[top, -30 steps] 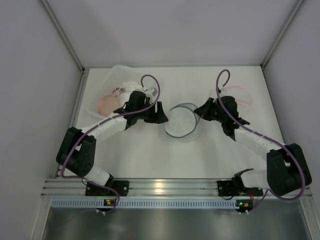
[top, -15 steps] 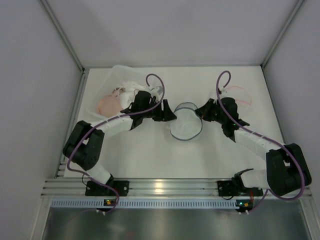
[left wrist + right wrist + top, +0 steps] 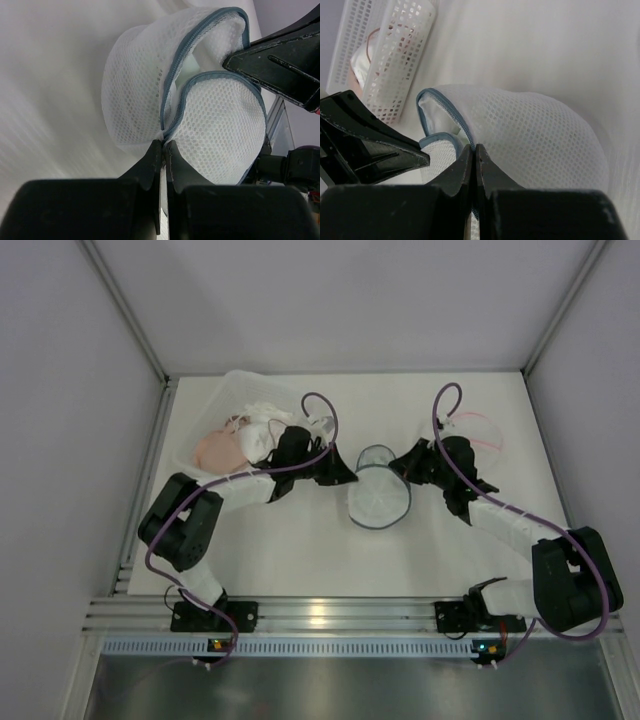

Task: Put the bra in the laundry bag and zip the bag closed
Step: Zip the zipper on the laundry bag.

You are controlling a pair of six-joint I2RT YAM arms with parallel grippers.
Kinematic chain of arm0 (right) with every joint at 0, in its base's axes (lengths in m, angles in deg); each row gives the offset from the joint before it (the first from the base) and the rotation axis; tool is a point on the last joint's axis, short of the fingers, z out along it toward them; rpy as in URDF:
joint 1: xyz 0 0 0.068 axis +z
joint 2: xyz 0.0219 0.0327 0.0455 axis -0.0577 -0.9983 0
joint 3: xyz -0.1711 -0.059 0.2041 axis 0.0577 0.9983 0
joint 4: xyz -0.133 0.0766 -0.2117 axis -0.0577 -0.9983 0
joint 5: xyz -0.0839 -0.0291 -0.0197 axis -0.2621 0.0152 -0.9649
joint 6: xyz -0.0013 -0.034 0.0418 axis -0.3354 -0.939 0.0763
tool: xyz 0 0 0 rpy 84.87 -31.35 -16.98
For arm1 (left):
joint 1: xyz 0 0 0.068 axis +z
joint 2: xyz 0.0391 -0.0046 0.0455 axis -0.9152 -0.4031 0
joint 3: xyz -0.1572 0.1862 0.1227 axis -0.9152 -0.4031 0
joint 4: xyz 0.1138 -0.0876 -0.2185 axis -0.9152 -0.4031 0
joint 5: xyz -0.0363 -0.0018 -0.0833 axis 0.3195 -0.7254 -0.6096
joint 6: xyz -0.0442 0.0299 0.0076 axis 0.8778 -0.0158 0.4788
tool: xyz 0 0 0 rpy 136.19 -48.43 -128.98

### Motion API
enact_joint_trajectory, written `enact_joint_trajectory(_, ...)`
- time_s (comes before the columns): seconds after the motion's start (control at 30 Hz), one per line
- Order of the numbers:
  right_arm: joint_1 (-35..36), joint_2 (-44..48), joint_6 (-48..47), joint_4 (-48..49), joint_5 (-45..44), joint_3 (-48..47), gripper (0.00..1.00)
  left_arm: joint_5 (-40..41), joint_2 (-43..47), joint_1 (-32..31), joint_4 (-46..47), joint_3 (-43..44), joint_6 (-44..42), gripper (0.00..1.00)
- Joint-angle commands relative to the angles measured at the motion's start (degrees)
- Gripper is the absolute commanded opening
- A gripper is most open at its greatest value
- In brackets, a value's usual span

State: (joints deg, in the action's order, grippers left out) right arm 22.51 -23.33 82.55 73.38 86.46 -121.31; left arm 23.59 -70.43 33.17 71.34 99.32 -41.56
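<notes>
Your left gripper (image 3: 164,146) and your right gripper (image 3: 473,148) are both pinched tight on the mesh laundry bag (image 3: 379,500) in the middle of the table (image 3: 300,540), and the pink bra (image 3: 212,448) sits in the white basket (image 3: 236,378).

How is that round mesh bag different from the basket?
The bag is soft, grey-trimmed mesh; the basket is stiff lattice. The bag sits mid-table, gripped by the left pincer and right pincer; the basket lies at the left rear, holding clothes. Both are white.
</notes>
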Motion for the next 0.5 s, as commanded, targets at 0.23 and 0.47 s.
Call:
enact_joint_trajectory(0.23, -0.6, 9.9, -7.1, -12.5, -0.4, -2.4, 0.19, 11.7, 11.5, 0.4, -28.1, 17.0, -19.5, 0.00)
enact_joint_trajectory(0.47, -0.6, 21.0, -11.1, -23.8, -0.8, -7.2, 0.70, 7.7, 15.3, 0.4, -38.1, 22.2, -32.6, 0.00)
